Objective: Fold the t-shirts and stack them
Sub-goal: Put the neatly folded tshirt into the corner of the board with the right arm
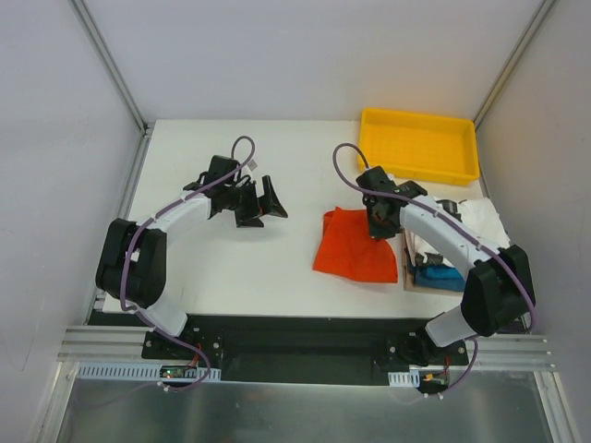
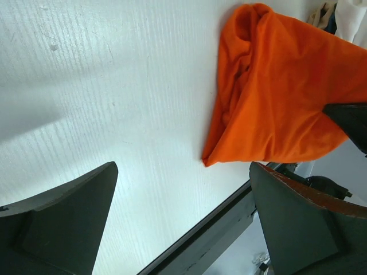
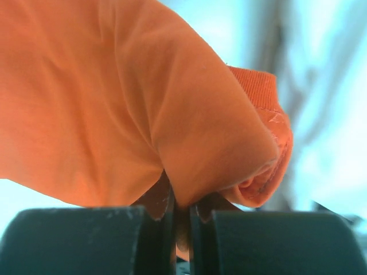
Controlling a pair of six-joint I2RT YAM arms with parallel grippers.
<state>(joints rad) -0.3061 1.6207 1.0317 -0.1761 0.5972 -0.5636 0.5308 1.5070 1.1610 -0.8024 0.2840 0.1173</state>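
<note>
One orange-red t-shirt (image 1: 355,245) hangs folded over the tabletop (image 1: 240,268), an edge clamped in the right tool (image 1: 379,224). The left tool (image 1: 266,210) gapes wide, empty. One white t-shirt (image 1: 480,217) and one blue t-shirt (image 1: 441,275) are piled at the right edge, near one yellow tray (image 1: 416,173).

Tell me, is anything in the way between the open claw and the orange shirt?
Nothing visible is. Only bare white table lies between the open left gripper and the orange shirt. The right gripper is shut on that shirt, pinching a fold of it.

right gripper holds an orange t-shirt (image 1: 355,247) (folded) over the white table, yellow tray (image 1: 420,146) far right.
</note>
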